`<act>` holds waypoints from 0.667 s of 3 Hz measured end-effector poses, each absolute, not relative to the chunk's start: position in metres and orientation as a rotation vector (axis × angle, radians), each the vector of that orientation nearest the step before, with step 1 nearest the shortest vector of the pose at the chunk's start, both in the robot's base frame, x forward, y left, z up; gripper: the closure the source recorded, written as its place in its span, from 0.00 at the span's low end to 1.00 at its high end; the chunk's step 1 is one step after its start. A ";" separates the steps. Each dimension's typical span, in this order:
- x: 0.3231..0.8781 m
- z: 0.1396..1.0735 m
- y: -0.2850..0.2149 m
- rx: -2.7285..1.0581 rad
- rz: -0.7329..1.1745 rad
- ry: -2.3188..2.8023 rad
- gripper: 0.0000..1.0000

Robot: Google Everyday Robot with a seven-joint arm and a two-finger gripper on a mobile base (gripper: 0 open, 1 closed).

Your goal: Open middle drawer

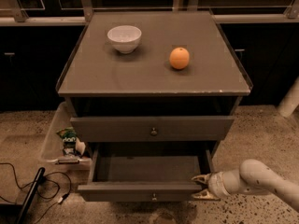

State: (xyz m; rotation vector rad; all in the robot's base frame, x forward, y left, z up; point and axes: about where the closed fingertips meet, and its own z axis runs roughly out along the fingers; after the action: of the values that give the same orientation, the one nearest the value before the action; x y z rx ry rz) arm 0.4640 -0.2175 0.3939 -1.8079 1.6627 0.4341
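Observation:
The middle drawer (140, 191) is a grey flat front with a small brass knob (153, 197). It stands pulled out toward me, its empty inside showing. My gripper (202, 186) is at the right end of that drawer front, low on the right of the view. Its two tan fingertips (200, 177) are apart, one above and one below the front's top edge. The drawer above (152, 127) is shut, with its own brass knob. Any drawer below is hidden.
On the cabinet top (154, 78) stand a white bowl (124, 37) and an orange (179, 58). A clear bin (55, 139) with snack packets sits on the floor at the left. Black cables (28, 195) lie at the lower left. A white post (290, 101) stands at the right.

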 end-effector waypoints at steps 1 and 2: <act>0.450 0.395 -0.220 -1.810 0.434 1.666 0.80; 0.450 0.395 -0.220 -1.810 0.434 1.666 0.57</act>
State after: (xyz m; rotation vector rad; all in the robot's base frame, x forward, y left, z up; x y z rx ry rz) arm 0.4503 -0.2204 0.3949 -1.8102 1.6657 0.4338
